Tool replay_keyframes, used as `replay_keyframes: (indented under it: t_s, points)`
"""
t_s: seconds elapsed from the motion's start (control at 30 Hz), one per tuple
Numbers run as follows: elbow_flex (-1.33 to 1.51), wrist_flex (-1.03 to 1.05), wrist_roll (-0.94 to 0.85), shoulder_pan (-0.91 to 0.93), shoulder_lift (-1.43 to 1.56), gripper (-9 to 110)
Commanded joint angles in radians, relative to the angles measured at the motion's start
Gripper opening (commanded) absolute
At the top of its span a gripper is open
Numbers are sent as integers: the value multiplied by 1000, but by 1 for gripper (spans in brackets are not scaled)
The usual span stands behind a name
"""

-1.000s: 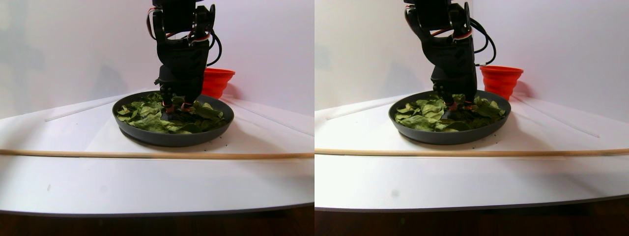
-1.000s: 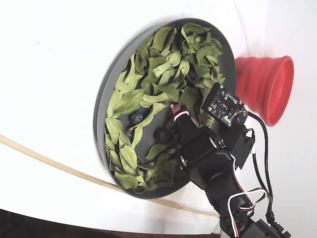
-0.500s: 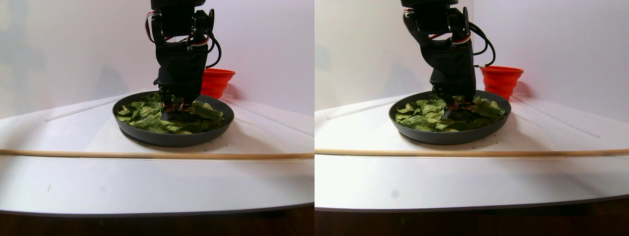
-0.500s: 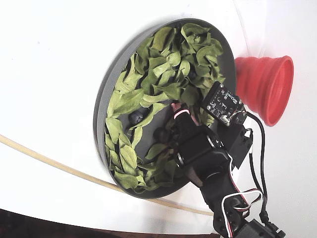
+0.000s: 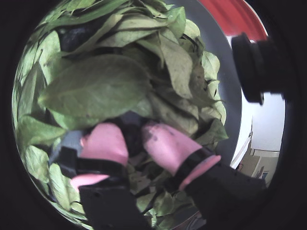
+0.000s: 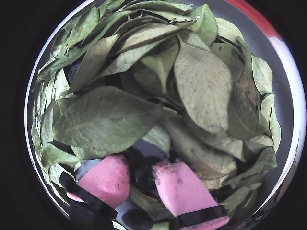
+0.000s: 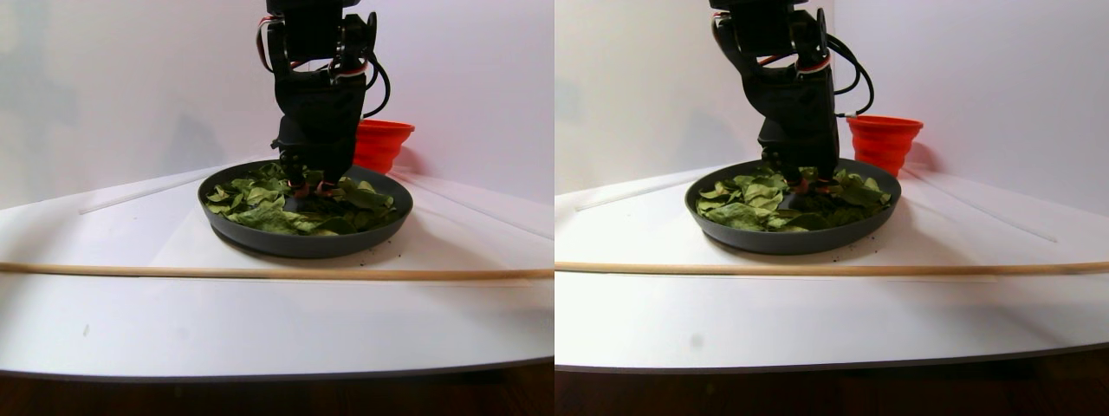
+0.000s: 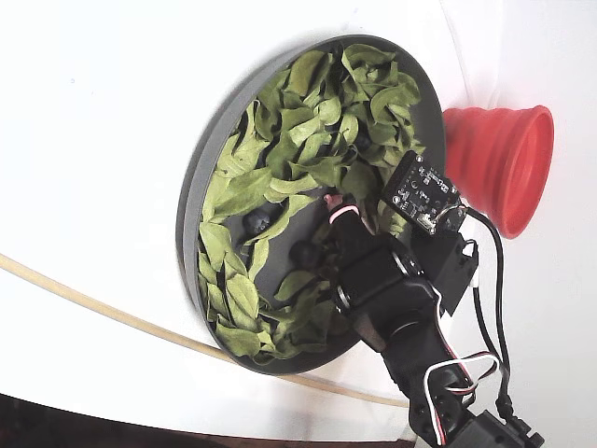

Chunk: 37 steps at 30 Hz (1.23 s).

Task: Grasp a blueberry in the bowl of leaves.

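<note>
Reaching straight down into the bowl (image 7: pixel 303 243), your arm (image 8: pixel 392 299) stands near-vertical in the stereo pair view, its black body planted over the far middle of the dish with the tips buried among the leaves (image 7: pixel 260 204). Your pink fingers (image 6: pixel 103 179) sit slightly apart in both wrist views, and a dark round blueberry (image 6: pixel 143 176) lies in the gap between them — whether the pads actually press on it, you cannot tell.

The wrist views give you what the others hide: the berry itself, and a large flat leaf (image 6: pixel 103 120) just beyond the finger on the left. A second dark berry-like shape (image 5: pixel 76 38) peeks out under leaves at the far left.

The fixed view shows two dark berries — one (image 8: pixel 256 222) lying bare among leaves, another (image 8: pixel 301 253) close beside the fingers — plus the red cup (image 8: pixel 499 163) on the bench (image 8: pixel 93 140), just beside the bowl's rim. The stereo pair adds a thin wooden rod (image 7: pixel 260 272) lying across the bench nearer the camera.
</note>
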Motion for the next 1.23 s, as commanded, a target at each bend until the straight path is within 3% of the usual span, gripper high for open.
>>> replay_keyframes:
  t_s: [0.0,1.2]
  points:
    - [0,14,14,14,78,9]
    - [-64,95,51,9,239,8]
